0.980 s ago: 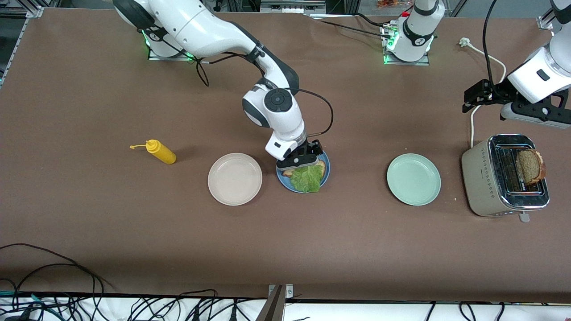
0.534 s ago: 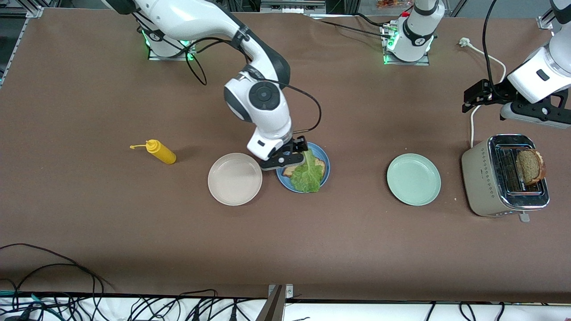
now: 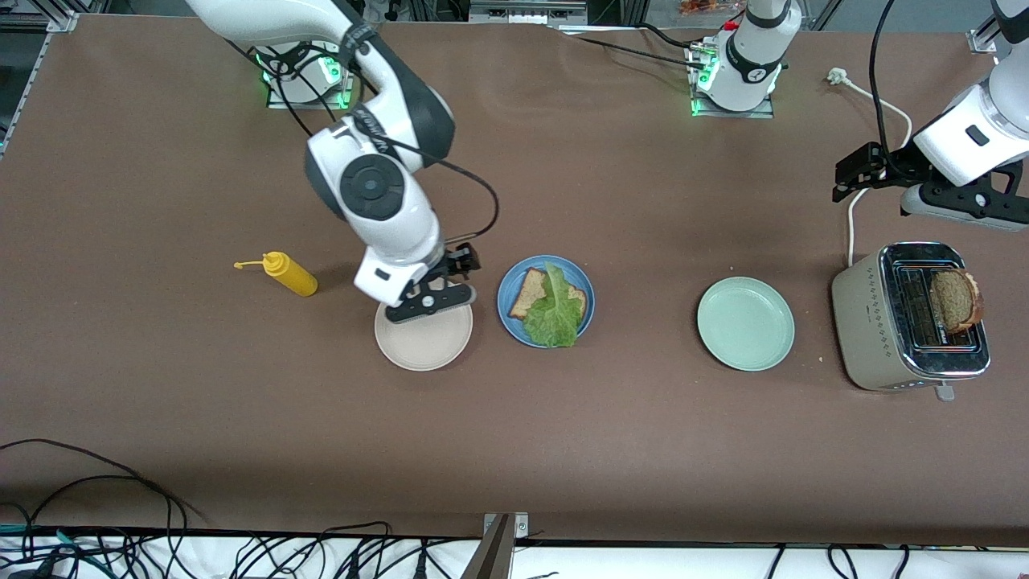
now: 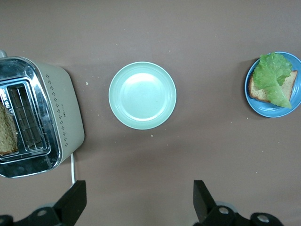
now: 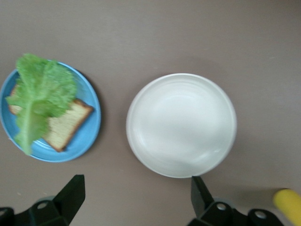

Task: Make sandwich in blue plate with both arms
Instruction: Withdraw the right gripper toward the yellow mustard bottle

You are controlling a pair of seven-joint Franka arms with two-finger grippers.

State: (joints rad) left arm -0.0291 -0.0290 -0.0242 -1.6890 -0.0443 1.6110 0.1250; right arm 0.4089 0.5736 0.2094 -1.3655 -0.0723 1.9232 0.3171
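The right gripper (image 3: pixel 438 291) hangs over the cream plate (image 3: pixel 424 342), fingers spread, empty. The left gripper (image 3: pixel 864 173), likewise spread and empty, waits above the toaster (image 3: pixel 872 322), which half hides a bread slice (image 3: pixel 955 299).

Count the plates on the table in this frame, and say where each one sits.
3, in a row. The cream-white plate lies toward the right arm's end, under the right gripper; the blue plate is beside it, mid-table; the mint-green plate is beside the toaster. None seems hidden.

The lettuce (image 3: pixel 553 313) covers much of the bread (image 3: pixel 530 293) under it. The toaster (image 4: pixel 34 117) and its slice (image 4: pixel 6 133) are cut off at the left wrist view's edge.
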